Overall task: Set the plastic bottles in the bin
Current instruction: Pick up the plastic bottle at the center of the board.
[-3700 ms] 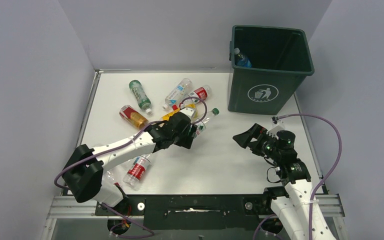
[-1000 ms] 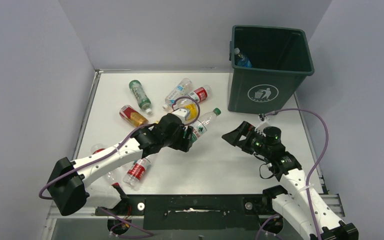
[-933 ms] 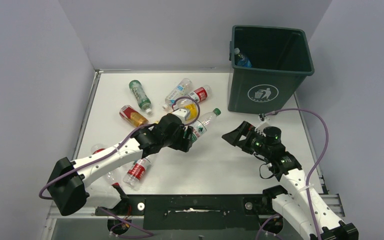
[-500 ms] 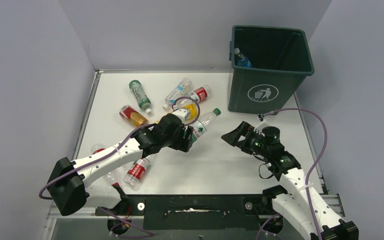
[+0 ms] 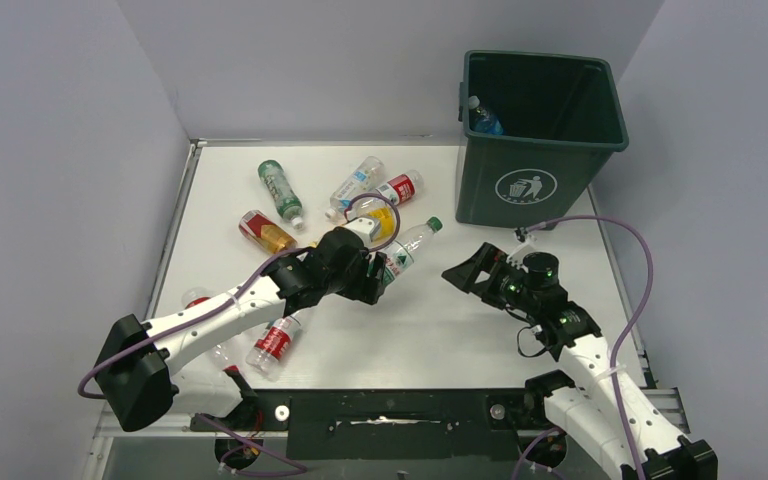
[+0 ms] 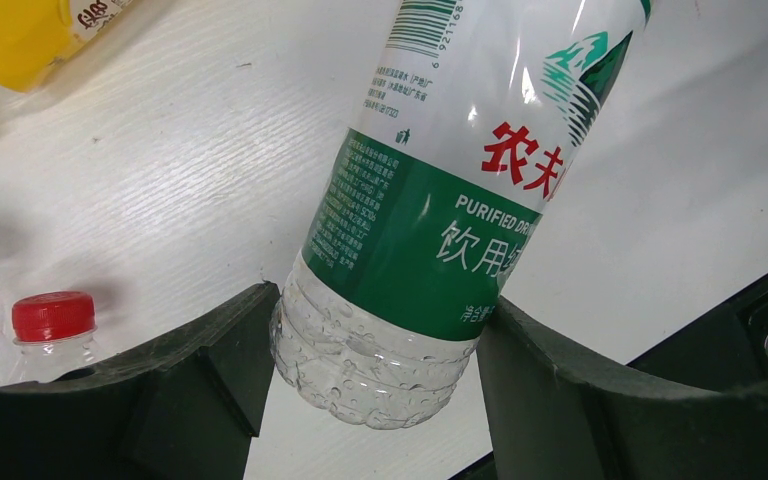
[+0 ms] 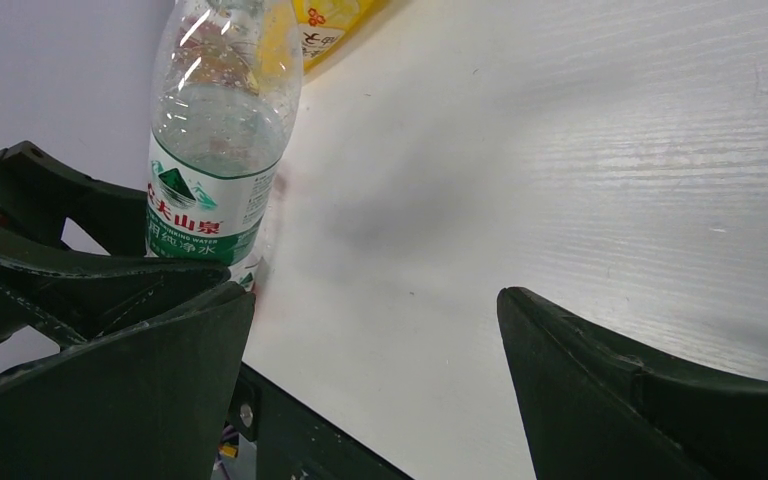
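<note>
Your left gripper [image 5: 377, 271] is clamped half-closed on the base of the green-labelled bottle [image 5: 407, 245], whose long axis points cap-first toward the bin [image 5: 535, 185] at far right, while your right gripper [image 5: 463, 276], wide open and empty, faces it from the bin side.

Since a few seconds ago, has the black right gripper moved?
Yes. The right gripper has shifted left, away from the dark green plastic bin, toward the green-labelled clear bottle.

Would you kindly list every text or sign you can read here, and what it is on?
"农夫山泉": green-label bottle.
"PURIFIED DR", cut off: same label.
Barcode digits and fine print, same label: too small.
White litter sign: bin; words beneath too small.
Yellow bottle label: blurred.
</note>
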`<state>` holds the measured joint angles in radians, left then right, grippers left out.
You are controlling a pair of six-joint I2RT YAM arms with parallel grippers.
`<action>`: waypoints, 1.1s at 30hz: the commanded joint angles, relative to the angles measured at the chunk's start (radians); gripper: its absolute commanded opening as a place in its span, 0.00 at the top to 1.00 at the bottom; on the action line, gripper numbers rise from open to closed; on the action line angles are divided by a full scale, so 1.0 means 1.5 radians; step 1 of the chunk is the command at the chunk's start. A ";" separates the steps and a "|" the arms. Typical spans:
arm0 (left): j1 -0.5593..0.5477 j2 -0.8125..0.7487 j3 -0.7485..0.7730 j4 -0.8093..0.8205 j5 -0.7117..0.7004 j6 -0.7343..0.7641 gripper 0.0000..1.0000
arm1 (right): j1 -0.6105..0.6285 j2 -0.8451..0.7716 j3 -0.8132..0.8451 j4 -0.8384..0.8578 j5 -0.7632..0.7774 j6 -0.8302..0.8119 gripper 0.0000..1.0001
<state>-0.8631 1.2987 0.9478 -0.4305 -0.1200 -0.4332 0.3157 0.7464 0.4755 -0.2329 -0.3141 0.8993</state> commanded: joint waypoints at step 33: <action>-0.051 -0.069 -0.056 0.156 0.190 -0.047 0.48 | -0.002 0.042 0.113 0.146 0.079 0.027 0.31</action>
<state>-0.9298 1.2320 0.8593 -0.2790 0.1513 -0.4908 0.3149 0.8223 0.6079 -0.1001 -0.2241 0.9283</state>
